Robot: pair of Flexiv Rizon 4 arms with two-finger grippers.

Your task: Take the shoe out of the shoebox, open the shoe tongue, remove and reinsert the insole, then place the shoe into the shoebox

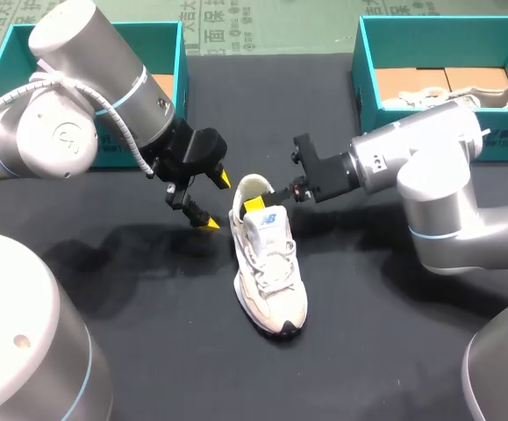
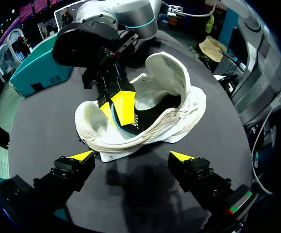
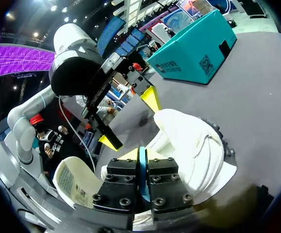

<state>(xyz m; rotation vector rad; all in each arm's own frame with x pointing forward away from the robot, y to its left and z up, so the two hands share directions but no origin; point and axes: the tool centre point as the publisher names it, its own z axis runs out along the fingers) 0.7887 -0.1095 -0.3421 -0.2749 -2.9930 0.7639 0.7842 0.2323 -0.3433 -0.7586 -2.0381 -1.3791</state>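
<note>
Jaws, right gripper (image 1: 255,203): closed down inside the mouth of the shoe (image 1: 268,267); in the right wrist view a thin blue-edged strip sits pinched between the fingers, which you may take to be the insole (image 3: 141,167), though little of it shows.
Jaws, left gripper (image 1: 217,202): wide apart, holding nothing; it hangs just beside the heel and touches nothing that can be seen.
Shoe: out of its box, sole down near the middle of the table (image 1: 131,289), toe toward the robot, heel toward the far side; the tongue (image 2: 167,77) looks lifted clear of the opening.
Step in hand, by judgement: drawing the insole out.
Method: pull up and back toward the heel, along the insole's length, so that it peels rather than folds; go slowly, since the grip seems to be on an edge only and may slip.
Support: nothing pins the shoe; set your left gripper on the heel or side wall first, or the whole shoe may rise with the pull.
Caution: the two grippers stand near each other at the heel; mind their tips.
Boxes: left box (image 1: 109,156) and right box (image 1: 368,79), teal, at the far corners, well apart from the shoe.
</note>
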